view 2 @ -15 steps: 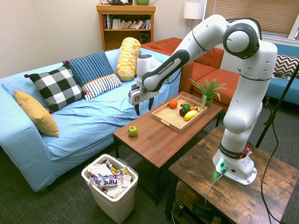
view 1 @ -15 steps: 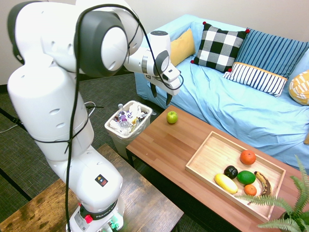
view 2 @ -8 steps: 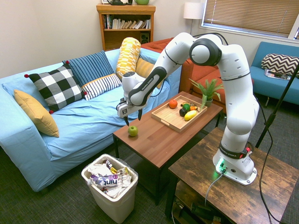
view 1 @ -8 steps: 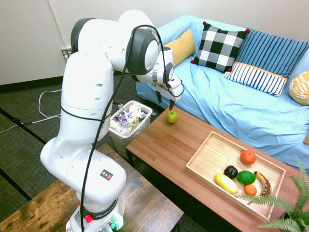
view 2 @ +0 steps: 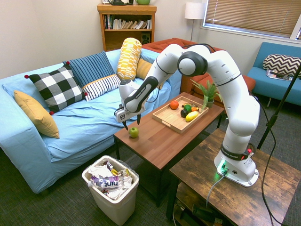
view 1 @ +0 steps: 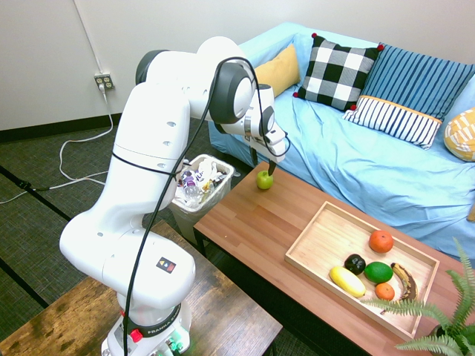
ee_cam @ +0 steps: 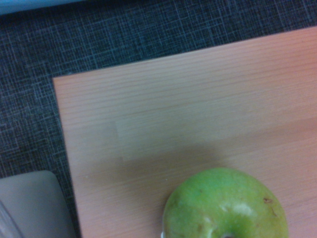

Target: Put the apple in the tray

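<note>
First exterior view: the small round yellow-green apple [view 1: 264,179] sits on the brown wooden coffee table [view 1: 260,222], near the corner closest to the blue sofa [view 1: 356,159] and the white waste bin [view 1: 197,187]. It is well apart from the large shallow light-wood tray [view 1: 315,248], which lies toward the other end of the table and already holds 6 pieces of fruit in its right-hand part. The white arm arches over from the picture's left, wrist bent steeply down, with the gripper [view 1: 262,165] directly above the apple. The 2 dark fingers stand apart, spaced wider than the fruit, tips level with its top; no contact is visible.

Second exterior view: the apple [view 2: 133,132] rests at the table's near-left corner. The gripper [view 2: 130,122] points down just over it, fingers spread to either side, nothing held. The forearm slopes down from a high elbow.

Wrist view: the apple [ee_cam: 225,204] fills the lower part of the frame, stem hollow facing the camera, skin glossy with small brown specks. Table edge and dark carpet show beyond it.

Assessment: the apple is judged light, rigid and smooth, liable to roll or slip if pinched off-centre. Grip should fall across its widest girth, fingers on opposite flanks, stem upright between them.
</note>
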`<state>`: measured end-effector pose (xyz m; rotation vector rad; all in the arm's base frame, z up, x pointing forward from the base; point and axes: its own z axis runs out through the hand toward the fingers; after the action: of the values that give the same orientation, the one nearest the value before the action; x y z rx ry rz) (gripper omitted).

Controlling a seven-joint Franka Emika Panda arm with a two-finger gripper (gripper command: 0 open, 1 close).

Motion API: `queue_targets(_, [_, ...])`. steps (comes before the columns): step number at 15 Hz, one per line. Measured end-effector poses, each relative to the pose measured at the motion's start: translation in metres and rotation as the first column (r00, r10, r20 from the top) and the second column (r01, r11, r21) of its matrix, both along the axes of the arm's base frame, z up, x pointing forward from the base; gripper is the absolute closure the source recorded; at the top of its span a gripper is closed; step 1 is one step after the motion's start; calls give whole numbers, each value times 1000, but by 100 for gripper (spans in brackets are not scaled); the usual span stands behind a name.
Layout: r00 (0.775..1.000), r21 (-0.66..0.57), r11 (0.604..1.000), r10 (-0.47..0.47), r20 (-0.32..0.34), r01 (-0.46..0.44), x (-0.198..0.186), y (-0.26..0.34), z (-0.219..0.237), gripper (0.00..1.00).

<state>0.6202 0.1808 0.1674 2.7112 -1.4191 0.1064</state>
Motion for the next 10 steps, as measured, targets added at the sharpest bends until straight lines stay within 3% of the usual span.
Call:
queue_targets(7, [998, -15, 999, -36, -52, 35, 6, -8, -46, 0])
queue_targets(8, [997, -16, 999, -40, -59, 40, 7, -8, -48, 100])
queue_targets(10, [997, -17, 999, -43, -66, 42, 9, -9, -51, 100])
